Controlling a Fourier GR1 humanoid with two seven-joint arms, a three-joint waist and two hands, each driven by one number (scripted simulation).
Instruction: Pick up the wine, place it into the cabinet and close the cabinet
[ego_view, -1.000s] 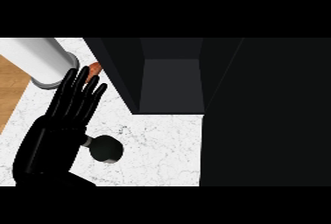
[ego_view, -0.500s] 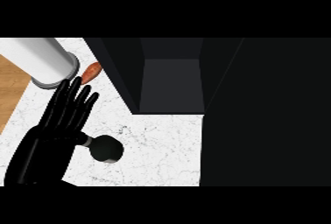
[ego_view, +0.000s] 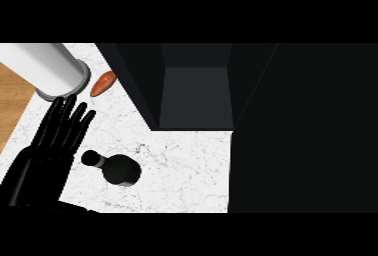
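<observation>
The wine bottle (ego_view: 117, 169) is black and stands on the white marble counter (ego_view: 184, 170), seen from above, its neck pointing left toward my left hand (ego_view: 55, 137). That hand is open with straight fingers pointing up the view, just left of the bottle and apart from it. The dark cabinet (ego_view: 196, 92) stands open at the back, its grey inner floor showing, and its door fills the view's right side as a large black area (ego_view: 306, 130). My right hand does not show.
A white cylinder (ego_view: 48, 70) with a grey rim stands at the back left. An orange sweet potato-like item (ego_view: 102, 83) lies beside it. Wooden floor (ego_view: 13, 100) shows past the counter's left edge.
My left hand has drawn back down and left, uncovering the orange item. The bottle and cabinet have not moved.
</observation>
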